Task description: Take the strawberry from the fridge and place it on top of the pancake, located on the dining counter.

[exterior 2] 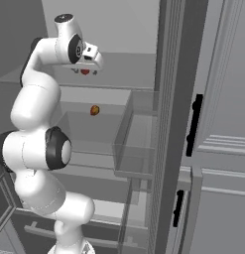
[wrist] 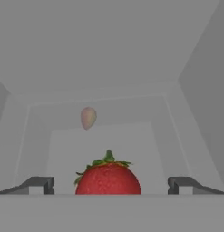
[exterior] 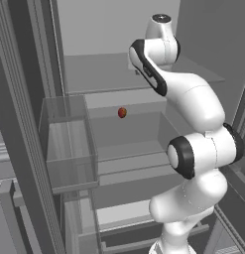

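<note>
The fridge (exterior: 94,74) stands open in front of me, pale inside with clear shelves. A red strawberry (wrist: 108,177) with a green leafy top lies on its side on an upper shelf. My gripper (wrist: 109,183) is open, with one dark fingertip (wrist: 43,183) to the left of the strawberry and the other to the right, both well apart from it. In the right base view the strawberry (exterior 2: 85,72) shows just under the hand (exterior 2: 91,55). The pancake and the dining counter are out of view.
A small orange-red fruit (exterior: 122,112) (exterior 2: 94,110) lies on the shelf below, also seen through the glass (wrist: 88,118). Clear door bins (exterior: 69,144) (exterior 2: 136,144) flank the opening. Light-grey cabinets with black handles (exterior 2: 195,124) stand to the right.
</note>
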Available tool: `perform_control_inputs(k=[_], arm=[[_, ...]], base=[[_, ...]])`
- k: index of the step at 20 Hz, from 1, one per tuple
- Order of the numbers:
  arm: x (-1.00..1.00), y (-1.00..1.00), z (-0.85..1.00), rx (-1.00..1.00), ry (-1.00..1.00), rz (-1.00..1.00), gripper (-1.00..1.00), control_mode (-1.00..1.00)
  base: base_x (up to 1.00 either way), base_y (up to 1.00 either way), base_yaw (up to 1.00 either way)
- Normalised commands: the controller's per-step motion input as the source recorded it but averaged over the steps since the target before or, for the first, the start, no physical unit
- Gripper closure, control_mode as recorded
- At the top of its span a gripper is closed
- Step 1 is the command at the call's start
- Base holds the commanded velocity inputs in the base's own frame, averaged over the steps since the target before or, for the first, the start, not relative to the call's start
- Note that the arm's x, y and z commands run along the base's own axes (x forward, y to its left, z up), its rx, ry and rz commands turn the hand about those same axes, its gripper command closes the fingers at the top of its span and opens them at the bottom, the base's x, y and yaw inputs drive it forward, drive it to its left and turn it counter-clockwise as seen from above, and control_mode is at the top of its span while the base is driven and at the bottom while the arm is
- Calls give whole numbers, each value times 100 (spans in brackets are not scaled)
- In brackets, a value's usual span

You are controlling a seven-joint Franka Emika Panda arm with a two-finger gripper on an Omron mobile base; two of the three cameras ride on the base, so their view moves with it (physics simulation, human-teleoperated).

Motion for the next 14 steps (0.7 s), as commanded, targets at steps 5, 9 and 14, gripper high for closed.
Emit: perform_control_inputs(k=[5,9,14], arm=[[3,0,0,0,0,0,-100,-100],[0,0,-21,0,0,0,100,-100],[-1,0,-30,0,0,0,100,-100]], base=[[0,0,0],[0,0,0],[0,0,0]])
